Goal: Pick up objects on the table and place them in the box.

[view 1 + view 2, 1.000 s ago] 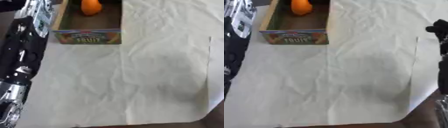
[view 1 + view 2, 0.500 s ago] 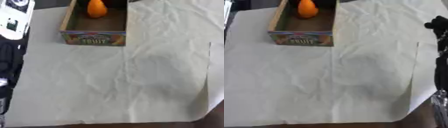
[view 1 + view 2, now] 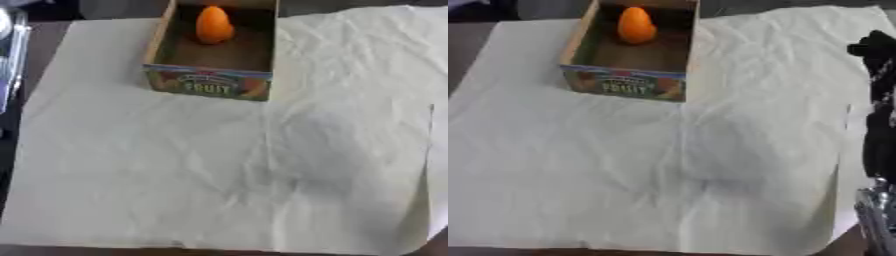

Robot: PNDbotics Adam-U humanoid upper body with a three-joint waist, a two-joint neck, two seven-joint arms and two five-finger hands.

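A: Right eye view entry. Where is the orange object (image 3: 635,25)?

B: Inside the box (image 3: 626,86), toward its far end, upright. The box sits at the far edge of the cream cloth (image 3: 658,165) covering the surface.

A: And the hands?

B: The right hand (image 3: 875,45) shows at the right edge, dark, well apart from the box; cannot tell whether its fingers are curled or straight. The left hand shows partly at the left edge of the left eye view.

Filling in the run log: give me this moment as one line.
orange fruit: in fruit box | cloth: nothing else on it | right robot hand: at right edge
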